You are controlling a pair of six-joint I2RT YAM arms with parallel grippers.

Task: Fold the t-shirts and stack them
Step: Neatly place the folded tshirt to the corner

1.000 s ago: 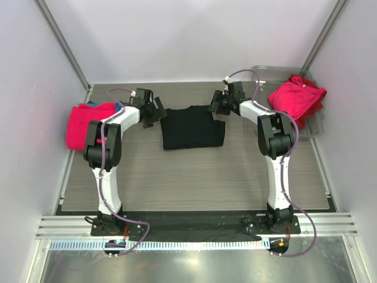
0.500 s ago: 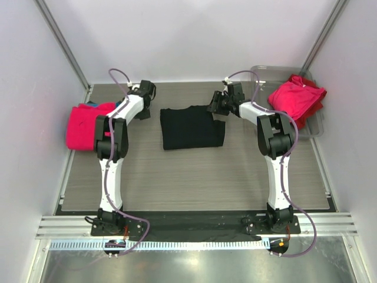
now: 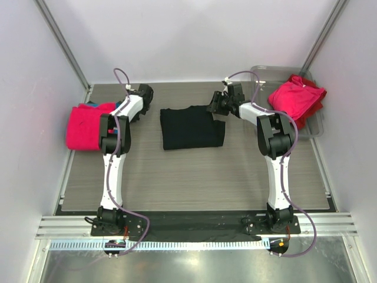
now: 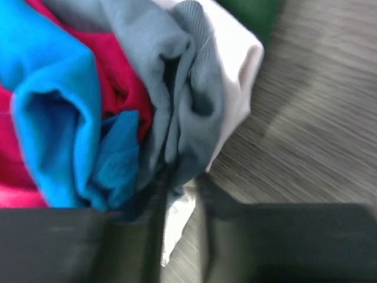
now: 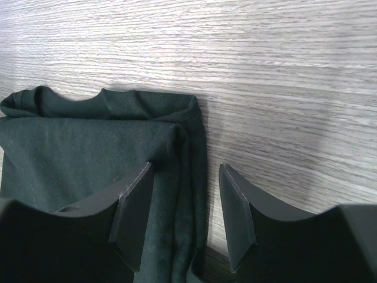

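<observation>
A black t-shirt lies folded flat in the middle of the table. My right gripper is open at the shirt's far right corner and straddles its folded edge, with slack on either side. My left gripper is blurred, its jaws a narrow gap apart. It sits at the right end of the left-hand pile of t-shirts, where blue, red, grey and white cloth bunch together. A white tip hangs loose between its fingers. From above, bright pink cloth tops that pile.
A clear grey plastic tray stands at the back right with pink and red shirts heaped in it. White walls close in the table on three sides. Bare wood-grain tabletop runs from the black shirt to the arm bases.
My left gripper has left the black shirt's left edge, swung back toward the left pile, and its jaws have narrowed. The right gripper has barely moved.
</observation>
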